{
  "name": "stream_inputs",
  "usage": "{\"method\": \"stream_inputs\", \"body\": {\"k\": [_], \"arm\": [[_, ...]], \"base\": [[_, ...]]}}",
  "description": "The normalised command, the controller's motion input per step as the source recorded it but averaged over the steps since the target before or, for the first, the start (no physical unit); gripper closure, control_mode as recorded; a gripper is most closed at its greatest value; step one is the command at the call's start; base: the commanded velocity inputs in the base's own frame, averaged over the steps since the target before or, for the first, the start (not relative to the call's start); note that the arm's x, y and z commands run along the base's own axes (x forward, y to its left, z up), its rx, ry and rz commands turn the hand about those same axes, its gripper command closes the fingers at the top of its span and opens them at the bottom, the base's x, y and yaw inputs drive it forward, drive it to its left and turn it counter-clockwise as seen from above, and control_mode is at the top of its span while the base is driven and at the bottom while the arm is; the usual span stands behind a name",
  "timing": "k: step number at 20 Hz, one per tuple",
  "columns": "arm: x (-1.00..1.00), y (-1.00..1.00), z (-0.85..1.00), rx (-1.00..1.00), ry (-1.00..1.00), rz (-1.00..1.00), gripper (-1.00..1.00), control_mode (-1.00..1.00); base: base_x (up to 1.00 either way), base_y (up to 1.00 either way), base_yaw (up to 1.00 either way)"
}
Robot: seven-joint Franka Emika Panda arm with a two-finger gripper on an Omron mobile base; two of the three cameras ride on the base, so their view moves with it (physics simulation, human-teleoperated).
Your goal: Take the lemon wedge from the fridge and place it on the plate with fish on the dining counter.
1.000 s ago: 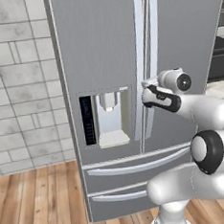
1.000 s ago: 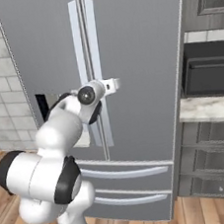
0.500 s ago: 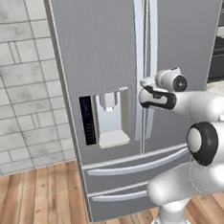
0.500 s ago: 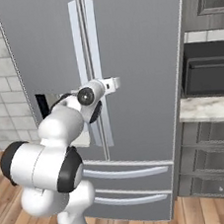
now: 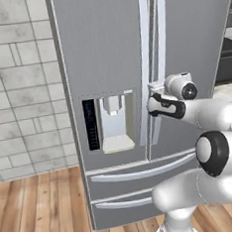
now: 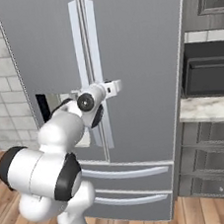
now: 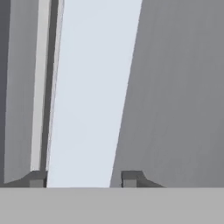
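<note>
**Gripping the fridge handle, lemon yet to come**

Closing on the right door's handle (image 7: 85, 92), the tool (image 7: 83, 178) has one dark tip either side of the pale bar in the hand view. The tips sit close to its edges, but I cannot tell whether they actually pinch it yet. From the base views the tool (image 5: 155, 89) meets the handle (image 6: 96, 61) about halfway up the fridge (image 5: 107, 49), whose right door has just begun to open, the left still shut. So the lemon wedge sits unseen behind them, and the plate is elsewhere. I judge the handle stiff and smooth: it wants a firm clamp across its width, and a pull that follows the door's arc. The wedge should be light, soft and slippery; a gentle grip across its rind sides would suit it best.
</note>
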Motion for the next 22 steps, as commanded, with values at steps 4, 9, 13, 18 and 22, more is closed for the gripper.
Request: {"method": "stream_inputs", "body": {"k": [4, 9, 13, 18, 22], "arm": [[-0.96, -1.0, 0.04, 0.13, 0.0, -0.33, 1.0, -1.0], [-0.89, -1.0, 0.12, 0.18, 0.08, -0.41, 1.0, -1.0], [-0.75, -1.0, 0.24, 0.24, 0.16, -0.45, 1.0, -1.0], [-0.73, -1.0, 0.29, 0.26, 0.13, -0.42, 1.0, -1.0], [-0.77, -1.0, 0.13, 0.23, 0.09, -0.39, -1.0, -1.0]], "base": [[0.0, 0.0, 0.0], [0.0, 0.0, 0.0], [0.0, 0.0, 0.0], [0.0, 0.0, 0.0], [0.0, 0.0, 0.0]]}}
